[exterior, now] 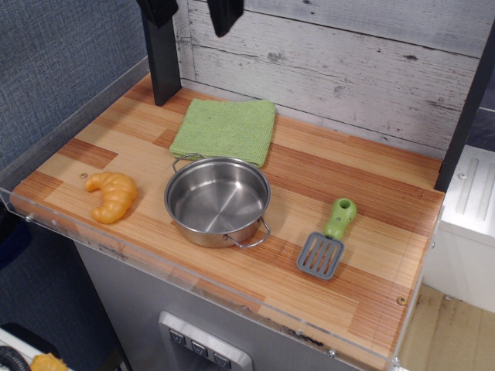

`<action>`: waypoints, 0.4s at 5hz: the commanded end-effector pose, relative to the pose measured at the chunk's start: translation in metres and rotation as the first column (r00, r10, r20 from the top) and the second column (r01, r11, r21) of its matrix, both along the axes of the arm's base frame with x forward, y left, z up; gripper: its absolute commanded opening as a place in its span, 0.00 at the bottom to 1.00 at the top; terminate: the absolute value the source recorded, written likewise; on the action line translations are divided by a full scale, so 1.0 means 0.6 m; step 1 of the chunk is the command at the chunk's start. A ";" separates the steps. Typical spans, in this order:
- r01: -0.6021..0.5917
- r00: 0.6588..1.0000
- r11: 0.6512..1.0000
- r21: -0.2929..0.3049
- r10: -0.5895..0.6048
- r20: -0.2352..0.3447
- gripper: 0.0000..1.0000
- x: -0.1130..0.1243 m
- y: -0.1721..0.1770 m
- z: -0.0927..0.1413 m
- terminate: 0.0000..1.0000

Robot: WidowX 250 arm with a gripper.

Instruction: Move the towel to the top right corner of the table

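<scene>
The light green folded towel point(225, 130) lies flat on the striped wooden table point(348, 174), at the back left of centre, just behind the steel pot point(217, 199). My gripper point(192, 11) is high above the towel's back left corner, at the top edge of the frame. Only its two black fingertips point(224, 15) show. They stand wide apart and hold nothing. The towel is untouched.
An orange croissant point(113, 195) lies at the front left. A green-handled grey spatula point(329, 238) lies at the front right. A black post point(164, 62) stands at the back left corner, and a white plank wall point(348, 62) runs along the back. Clear acrylic edges the table.
</scene>
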State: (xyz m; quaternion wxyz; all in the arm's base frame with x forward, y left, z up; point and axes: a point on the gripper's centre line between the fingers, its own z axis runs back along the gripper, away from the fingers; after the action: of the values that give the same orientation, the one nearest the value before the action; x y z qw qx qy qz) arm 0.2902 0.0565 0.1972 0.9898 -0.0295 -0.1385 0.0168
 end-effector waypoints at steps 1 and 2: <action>-0.042 0.998 0.998 0.040 0.040 0.043 1.00 0.067 0.034 -0.028 0.00; -0.056 0.996 0.997 0.047 0.052 0.078 1.00 0.092 0.047 -0.060 0.00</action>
State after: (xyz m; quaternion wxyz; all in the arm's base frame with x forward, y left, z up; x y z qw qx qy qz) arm 0.3466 0.0804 0.1469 0.9867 -0.0067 -0.1583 0.0362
